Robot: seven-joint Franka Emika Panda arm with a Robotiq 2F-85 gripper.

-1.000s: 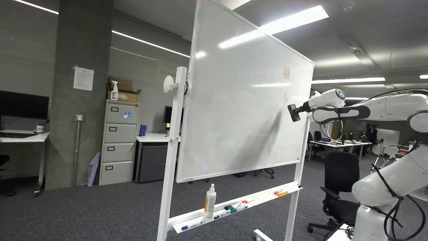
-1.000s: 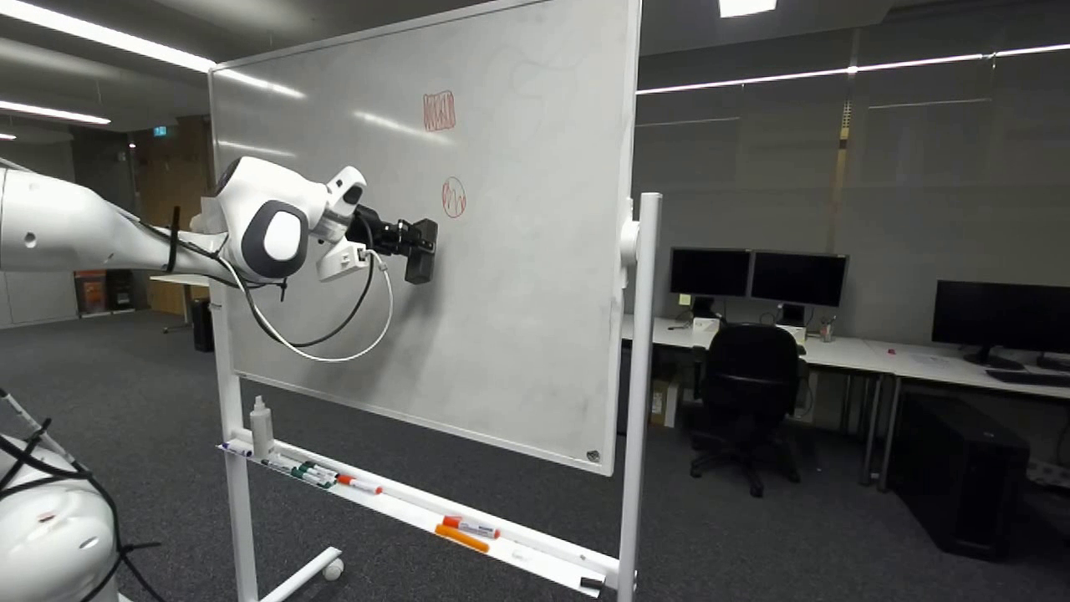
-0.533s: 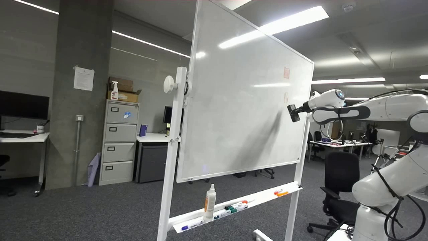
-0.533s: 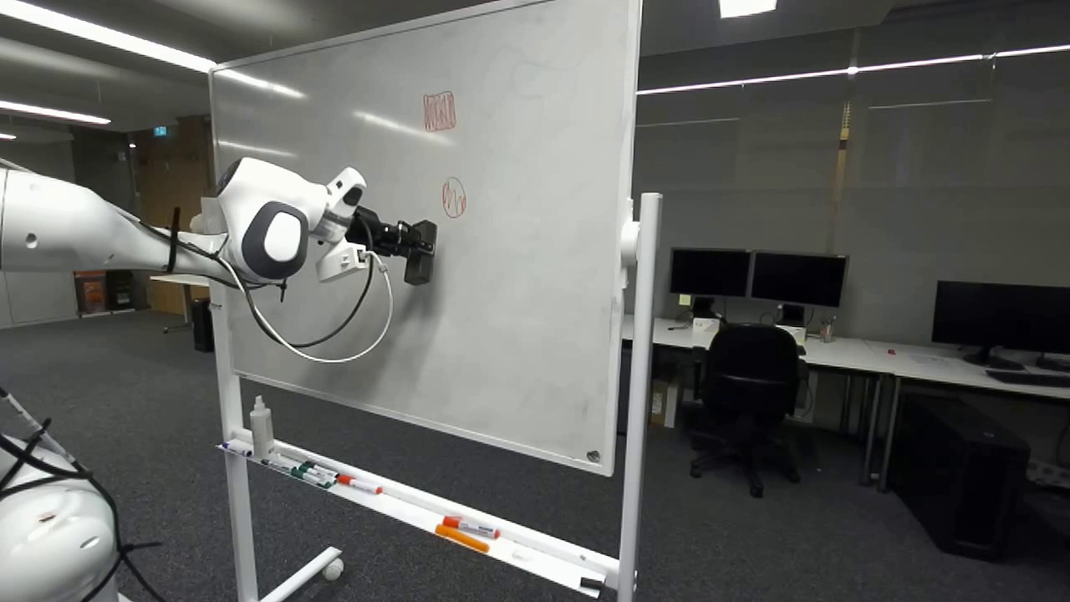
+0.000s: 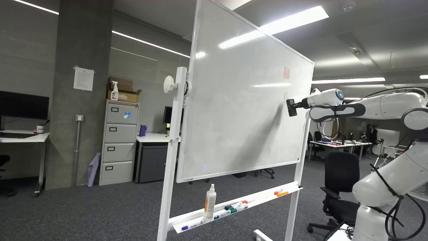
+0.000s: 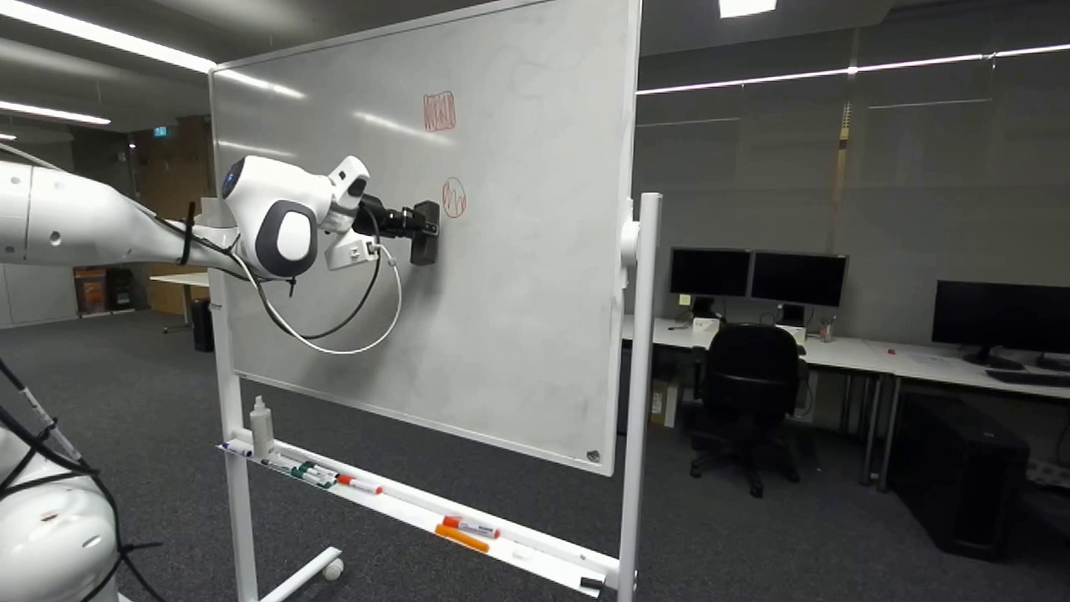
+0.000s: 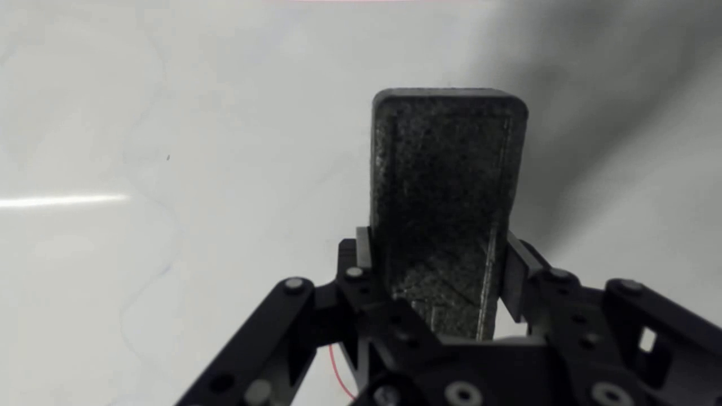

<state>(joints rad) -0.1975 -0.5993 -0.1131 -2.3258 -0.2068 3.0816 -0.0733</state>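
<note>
My claw (image 7: 440,265), closed on both sides of a black block (image 7: 445,169) near a red circle (image 6: 454,198) on the whiteboard (image 6: 535,334), grips it above the middle, so uneven pressure on its longer lower end could twist it loose.

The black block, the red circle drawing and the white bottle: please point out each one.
Black block (image 7: 445,197), wrist view: its broad face.
Red circle drawing (image 6: 454,198), in an exterior view: inside its outline.
White bottle (image 5: 210,205), in an exterior view: its body.
</note>
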